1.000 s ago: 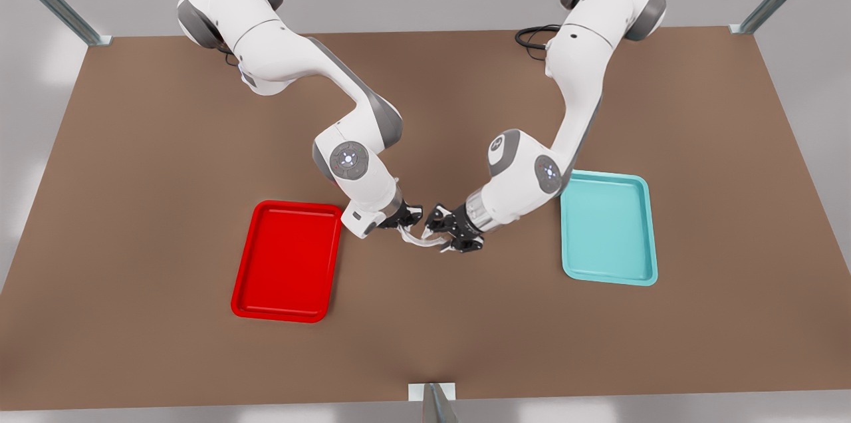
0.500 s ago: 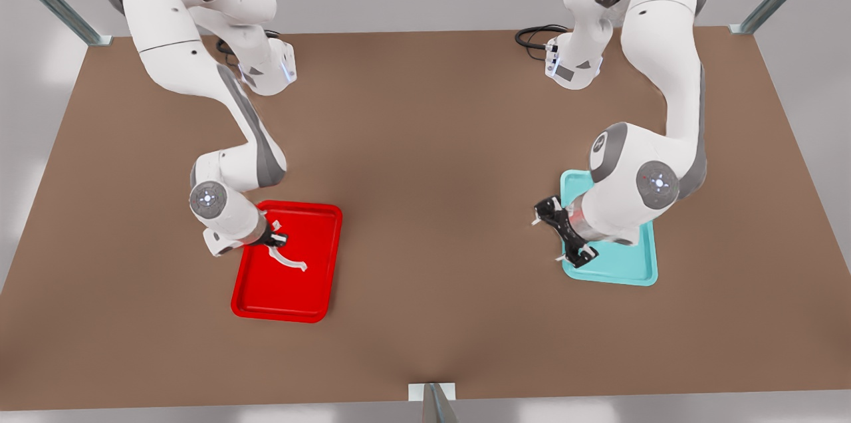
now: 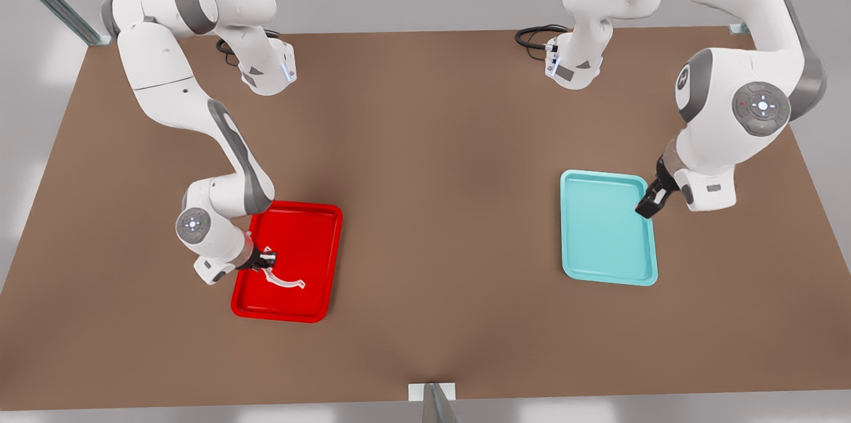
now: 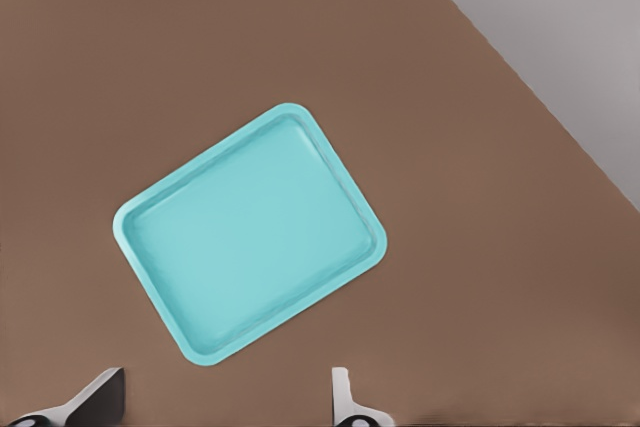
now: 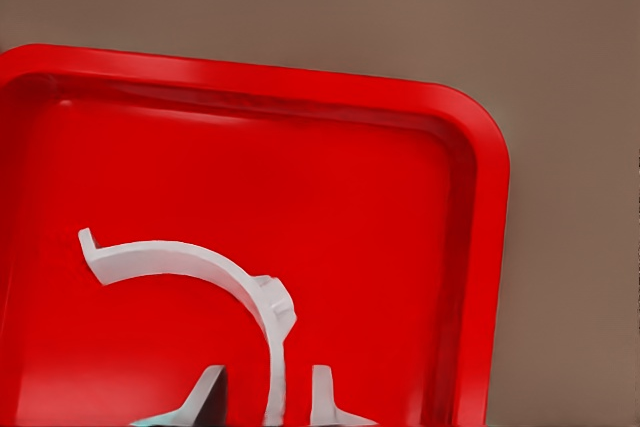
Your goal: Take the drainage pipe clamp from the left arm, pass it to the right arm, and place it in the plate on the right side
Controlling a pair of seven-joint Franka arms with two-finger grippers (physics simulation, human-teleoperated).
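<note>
Front view: right pincer [image 3: 266,258] lowered, open around clamp [image 3: 284,281]; left pincer [image 3: 650,202] apart, retreated.

You have two white robot arms, one bright red shallow rectangular tray [image 3: 312,257], one teal rectangular tray [image 3: 608,230], one thin white half-ring clamp [image 3: 284,281].
</note>
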